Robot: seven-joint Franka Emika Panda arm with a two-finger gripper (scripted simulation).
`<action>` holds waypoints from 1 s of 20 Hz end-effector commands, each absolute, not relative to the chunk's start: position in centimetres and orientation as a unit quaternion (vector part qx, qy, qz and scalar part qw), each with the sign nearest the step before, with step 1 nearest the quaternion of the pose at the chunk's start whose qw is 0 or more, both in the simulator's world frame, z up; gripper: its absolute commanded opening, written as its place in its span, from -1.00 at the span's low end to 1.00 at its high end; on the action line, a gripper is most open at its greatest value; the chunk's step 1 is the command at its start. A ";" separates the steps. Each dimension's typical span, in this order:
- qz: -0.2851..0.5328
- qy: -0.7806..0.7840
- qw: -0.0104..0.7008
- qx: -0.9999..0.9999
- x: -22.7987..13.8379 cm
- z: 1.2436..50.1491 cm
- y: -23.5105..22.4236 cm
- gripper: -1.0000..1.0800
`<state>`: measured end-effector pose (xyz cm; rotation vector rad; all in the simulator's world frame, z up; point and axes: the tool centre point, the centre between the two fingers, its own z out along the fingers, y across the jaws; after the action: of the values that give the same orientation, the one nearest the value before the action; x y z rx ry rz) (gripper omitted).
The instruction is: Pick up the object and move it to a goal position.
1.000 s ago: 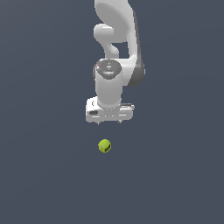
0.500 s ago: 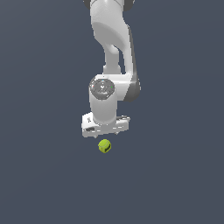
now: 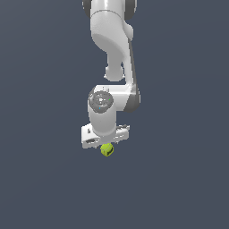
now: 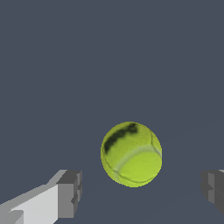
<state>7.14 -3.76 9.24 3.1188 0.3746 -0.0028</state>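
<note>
Item: small yellow-green felt ball with a dark patch (image 4: pixel 131 154), lying lower centre of the exterior frame, just beneath my white two-finger gripper (image 4: pixel 140 190).

Fingers (image 4: pixel 69 194): spread wide, flanking the ball, not touching it.

Risk, my judgement: the ball sits off-centre between the pads, so one finger may nudge it first and roll it clear.
</note>
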 end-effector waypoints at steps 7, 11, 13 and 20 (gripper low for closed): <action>-0.001 0.120 0.000 0.993 7.2 8.2 -3.8 0.92; 0.000 0.121 0.000 0.993 7.2 6.0 -3.8 0.92; 0.000 0.121 0.000 0.993 7.1 5.0 -3.8 0.92; 0.000 0.121 0.000 0.993 7.3 4.1 -3.8 0.92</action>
<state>7.20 -3.82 4.08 3.1187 0.3808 -0.0029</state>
